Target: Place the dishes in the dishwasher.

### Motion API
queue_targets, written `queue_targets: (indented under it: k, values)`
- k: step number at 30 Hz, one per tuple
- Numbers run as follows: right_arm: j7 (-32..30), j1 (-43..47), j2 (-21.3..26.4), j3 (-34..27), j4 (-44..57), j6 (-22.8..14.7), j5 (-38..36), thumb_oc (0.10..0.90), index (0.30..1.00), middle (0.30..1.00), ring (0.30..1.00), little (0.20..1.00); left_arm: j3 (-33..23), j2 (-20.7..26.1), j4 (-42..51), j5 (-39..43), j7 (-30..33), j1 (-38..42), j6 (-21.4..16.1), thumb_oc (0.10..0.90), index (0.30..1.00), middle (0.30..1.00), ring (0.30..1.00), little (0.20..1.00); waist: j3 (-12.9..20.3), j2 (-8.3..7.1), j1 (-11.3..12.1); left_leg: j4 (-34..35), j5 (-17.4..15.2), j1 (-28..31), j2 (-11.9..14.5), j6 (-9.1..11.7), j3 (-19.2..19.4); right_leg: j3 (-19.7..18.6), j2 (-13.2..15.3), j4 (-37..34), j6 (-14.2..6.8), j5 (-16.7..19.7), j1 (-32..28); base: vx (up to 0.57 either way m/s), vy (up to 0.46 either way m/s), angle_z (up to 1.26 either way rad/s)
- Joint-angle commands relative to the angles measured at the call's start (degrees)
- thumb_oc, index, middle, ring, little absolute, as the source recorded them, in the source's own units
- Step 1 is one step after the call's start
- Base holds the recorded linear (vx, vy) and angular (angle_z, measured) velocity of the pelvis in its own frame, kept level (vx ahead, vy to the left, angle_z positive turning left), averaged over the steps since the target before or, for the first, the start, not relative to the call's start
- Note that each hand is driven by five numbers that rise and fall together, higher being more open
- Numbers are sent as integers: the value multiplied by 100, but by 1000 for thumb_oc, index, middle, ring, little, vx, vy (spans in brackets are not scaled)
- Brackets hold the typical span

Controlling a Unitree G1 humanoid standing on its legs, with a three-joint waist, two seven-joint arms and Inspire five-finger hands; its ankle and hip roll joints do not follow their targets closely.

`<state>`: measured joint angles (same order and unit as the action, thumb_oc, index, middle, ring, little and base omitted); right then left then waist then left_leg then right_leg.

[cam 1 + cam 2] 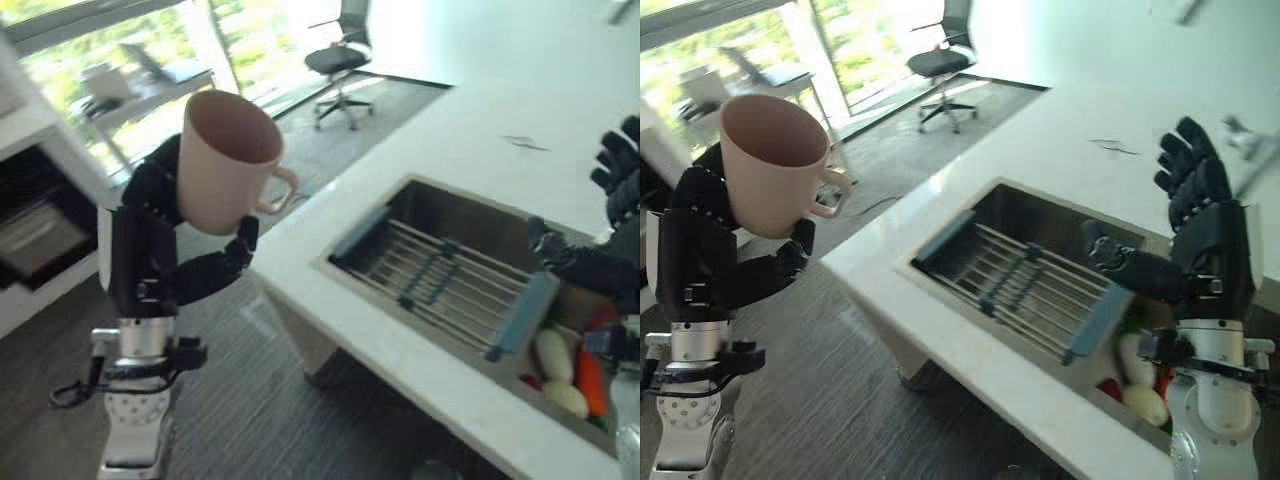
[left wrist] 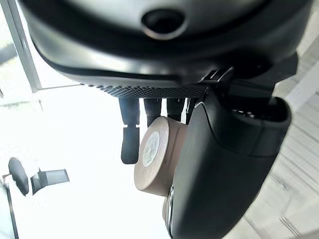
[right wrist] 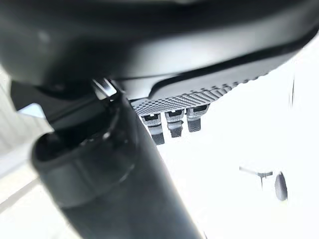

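Fingers and thumb of the left hand (image 1: 710, 260) curl round a beige mug (image 1: 775, 165), held up clear of the white counter (image 1: 970, 350), over the floor. Its wrist view adds the mug's round base (image 2: 151, 148). The right hand (image 1: 1205, 235) hangs beside the sink (image 1: 1040, 225), fingers straight and spread, holding nothing. A rack (image 1: 1025, 285) spans the sink; vegetables (image 1: 560, 370) lie beside it.

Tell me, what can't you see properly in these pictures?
- Mug: the left hand's fingers are hidden behind it in the eye views.
- Vegetables in the sink: partly covered by the rack and right hand.
- Dishwasher: I can't pick one out.
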<state>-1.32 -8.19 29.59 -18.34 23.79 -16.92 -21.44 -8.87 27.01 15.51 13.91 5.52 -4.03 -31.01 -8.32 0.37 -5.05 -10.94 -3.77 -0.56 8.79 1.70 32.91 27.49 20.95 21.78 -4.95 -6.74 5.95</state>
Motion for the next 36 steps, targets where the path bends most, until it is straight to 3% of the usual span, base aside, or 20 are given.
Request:
queue_targets:
  k: [1, 3, 4, 5, 6, 8, 10, 11, 14, 17, 22, 26, 27, 34, 36]
  values:
    - [-319, 359, -162, -113, 319, -653, -113, 800, 900, 900, 900, 900, -474, 127, 564, 637, -177, 191, -283, 400, 300, 300, 300, 300, 340, -34, 43, -625, -822, 490, 513, 575, -556, 304, 96, -459, -643, 756, -274, -33, 766, 156]
    - [-395, 442, -475, 146, 374, -665, 176, 800, 900, 900, 900, 900, -297, 42, 757, 407, -144, 301, 0, 400, 300, 300, 300, 300, 302, -38, 210, -625, -1066, 317, 99, 417, -940, 393, 444, -459, -845, 1365, -239, 64, 642, 111]
    - [-500, 439, -619, 266, 388, -615, 364, 800, 900, 900, 900, 900, -199, -4, 798, 398, -184, 361, 175, 400, 300, 300, 300, 300, 270, -50, 278, -625, -1119, 214, -109, 296, -1190, 375, 553, -459, -848, 1550, -254, -1, 532, 109]
    - [-527, 447, -650, 312, 381, -573, 383, 800, 900, 900, 900, 900, -144, -11, 792, 318, -153, 394, 230, 400, 300, 300, 300, 300, 251, -64, 296, -625, -1040, 137, -167, 210, -1167, 494, 596, -459, -727, 1645, -258, 9, 439, 108]
    - [-568, 456, -679, 340, 366, -532, 398, 800, 900, 900, 900, 900, -79, -7, 809, 279, -148, 453, 304, 400, 300, 300, 300, 300, 251, -67, 298, -625, -1047, 79, -230, 152, -1318, 356, 527, -459, -698, 1615, -278, 11, 255, 92]
    - [-629, 417, -696, 374, 340, -528, 465, 800, 900, 900, 900, 900, 45, 17, 780, 220, -135, 557, 378, 400, 300, 300, 300, 300, 265, -86, 226, -625, -1055, -59, -354, 71, -1679, -125, 253, -459, -633, 1433, -177, 84, 159, 118]
    - [-768, 215, -570, 225, 321, -534, 423, 800, 900, 900, 900, 900, 186, 51, 642, 364, -327, 702, 433, 400, 300, 300, 300, 300, 375, -130, 25, -625, -986, -373, -587, -86, -2313, -1301, -597, -459, -434, 758, -52, 120, 121, 175]
    - [-680, 198, -483, 158, 269, -490, 287, 800, 900, 900, 900, 900, 267, 31, 589, 257, -203, 764, 519, 400, 300, 300, 300, 300, 440, -176, -7, -625, -901, -507, -664, -109, -2501, -1554, -881, -459, -370, 588, -36, 112, 117, 214]
    - [-441, 312, -404, 195, 224, -465, 129, 800, 900, 900, 900, 900, 230, 32, 671, 163, -8, 696, 555, 400, 300, 300, 300, 300, 502, -202, 137, -625, -911, -547, -694, -110, -2503, -1422, -880, -459, -378, 392, -44, 32, 46, 215]
    - [-541, 480, -358, 384, 281, -475, 264, 800, 900, 900, 900, 900, 54, 25, 851, 356, -52, 569, 507, 400, 300, 300, 300, 300, 518, -185, 380, -625, -961, -512, -765, -149, -2565, -1298, -786, -459, -389, 224, -131, -7, -40, -13]
    - [-720, 614, -341, 632, 292, -539, 408, 800, 900, 900, 900, 900, -138, 33, 896, 482, 26, 374, 520, 400, 300, 300, 300, 300, 526, -165, 518, -625, -952, -441, -734, -130, -2647, -1284, -841, -459, -400, 110, -237, 16, -90, 26]
    - [-489, 434, -390, 542, 309, -555, 249, 800, 900, 900, 900, 900, -288, -22, 982, 511, -123, 157, 511, 400, 300, 300, 300, 300, 537, -142, 505, -625, -957, -432, -717, -125, -2698, -1330, -937, -459, -371, -53, -260, 15, -77, -6]
    - [-87, 296, -431, 973, 159, -299, -214, 800, 900, 900, 900, 900, 301, -242, 602, 920, 382, 357, 981, 400, 300, 300, 300, 300, 258, -195, -112, -625, -1089, -119, -622, -185, -1737, -1830, -1418, -459, -150, -266, -139, -1, -103, -9]
    - [-113, 346, -440, 869, 297, -537, -335, 800, 900, 900, 900, 900, 107, -245, 584, 1312, 98, 208, 936, 400, 300, 300, 300, 300, 311, -198, -10, -625, -978, -35, -669, -120, -1872, -1856, -1554, -459, -8, -349, -179, 38, -159, -6]
    - [-92, 382, -371, 857, 277, -541, -416, 800, 900, 900, 900, 900, 74, -252, 604, 1214, 82, 156, 810, 400, 300, 300, 300, 300, 258, -291, 72, -625, -636, 94, -760, 23, -1915, -1916, -1522, -459, 98, -368, -237, 95, -172, -1]
